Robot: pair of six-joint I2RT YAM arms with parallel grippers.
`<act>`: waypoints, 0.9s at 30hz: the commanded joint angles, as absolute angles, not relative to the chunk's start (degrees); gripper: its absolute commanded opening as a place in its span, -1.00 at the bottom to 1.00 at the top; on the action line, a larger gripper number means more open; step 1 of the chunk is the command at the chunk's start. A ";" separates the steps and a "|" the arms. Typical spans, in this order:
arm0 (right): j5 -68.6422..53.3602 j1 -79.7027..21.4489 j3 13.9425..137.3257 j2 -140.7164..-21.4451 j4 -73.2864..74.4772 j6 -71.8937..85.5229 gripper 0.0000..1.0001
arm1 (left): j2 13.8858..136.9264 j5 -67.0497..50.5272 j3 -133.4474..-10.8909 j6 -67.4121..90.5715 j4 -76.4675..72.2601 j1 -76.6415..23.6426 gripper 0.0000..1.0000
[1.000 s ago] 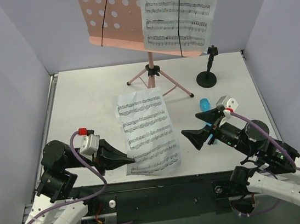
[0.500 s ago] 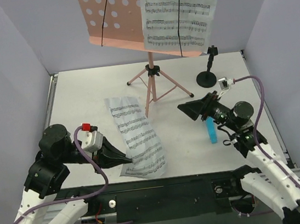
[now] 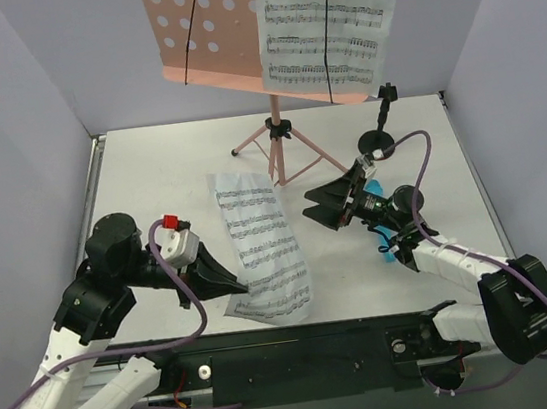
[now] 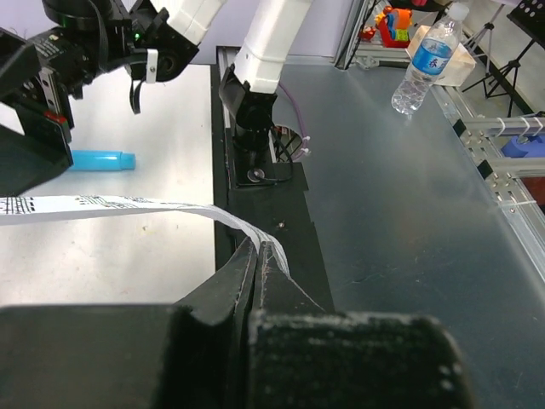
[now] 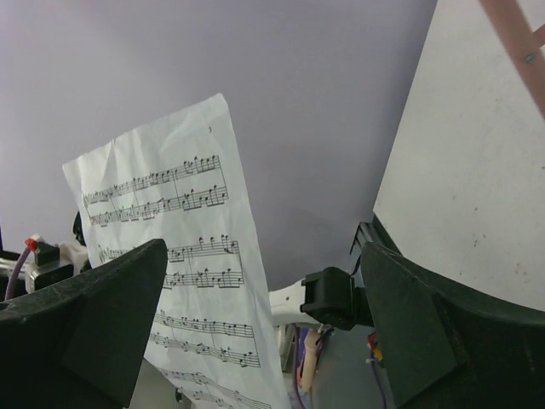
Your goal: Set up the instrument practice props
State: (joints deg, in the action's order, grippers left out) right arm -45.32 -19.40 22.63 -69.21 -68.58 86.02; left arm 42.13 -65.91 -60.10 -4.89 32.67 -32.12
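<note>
The left pincer (image 3: pixel 234 288) is clamped on the thin, curling white sheet-music page (image 3: pixel 265 251); the right pincer (image 3: pixel 322 208) is spread apart. A smooth blue cylindrical microphone (image 4: pixel 98 159) lies on the surface (image 3: pixel 149 180).

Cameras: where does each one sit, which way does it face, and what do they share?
Top external: above and behind the arm bases, looking down on the table; both arms show, left gripper shut on the loose page, right gripper open.
Left wrist: looks along its shut fingers, across to the right arm and the microphone.
Right wrist: looks between its open fingers at the loose page, with the left arm behind it.
Shared: all three show the loose page.
</note>
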 commanded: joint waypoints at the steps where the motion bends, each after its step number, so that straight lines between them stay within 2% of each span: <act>1: -47.37 -22.41 25.48 -69.78 -88.15 88.42 0.81 | 44.73 -68.03 -63.10 -4.57 26.46 -33.66 -1.00; 11: -46.93 -25.75 26.46 -69.87 -88.15 88.33 0.79 | 49.39 -61.44 -65.48 -7.99 26.02 -41.92 -1.00; 27: -48.95 -25.84 27.07 -64.51 -88.15 87.89 -0.38 | 44.47 -55.37 -56.34 -4.75 19.51 -41.75 -1.00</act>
